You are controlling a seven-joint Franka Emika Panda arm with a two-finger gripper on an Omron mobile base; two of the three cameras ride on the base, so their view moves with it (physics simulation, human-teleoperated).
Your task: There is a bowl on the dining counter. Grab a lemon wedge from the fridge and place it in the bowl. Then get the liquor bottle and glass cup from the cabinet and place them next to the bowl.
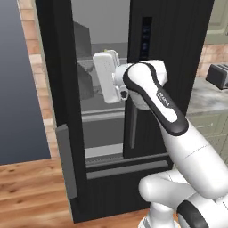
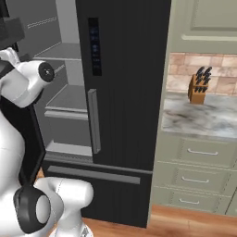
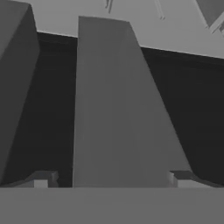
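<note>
The black fridge [image 1: 178, 44] [image 2: 125, 69] stands with its left door [image 1: 58, 89] swung open and its right door shut. My white hand [image 1: 107, 75] reaches into the open compartment at upper-shelf height. In the hand view my gripper [image 3: 111, 179] is open, its fingertips [image 3: 41, 179] wide apart. A tall grey bar [image 3: 113, 109] rises between them against a black surface, touching neither tip. The lemon wedge, bowl, liquor bottle and glass cup are out of view. A sage-green wall cabinet [image 2: 203, 23] with shut doors hangs to the fridge's right.
Grey shelves [image 2: 69, 99] and grey blocks [image 1: 84, 80] fill the fridge interior. The open door's handle [image 1: 67, 160] juts out low on the left. A marble counter [image 2: 199, 115] with a knife block [image 2: 200, 85] and a toaster [image 1: 218, 75] lies to the right, over drawers [image 2: 199, 152].
</note>
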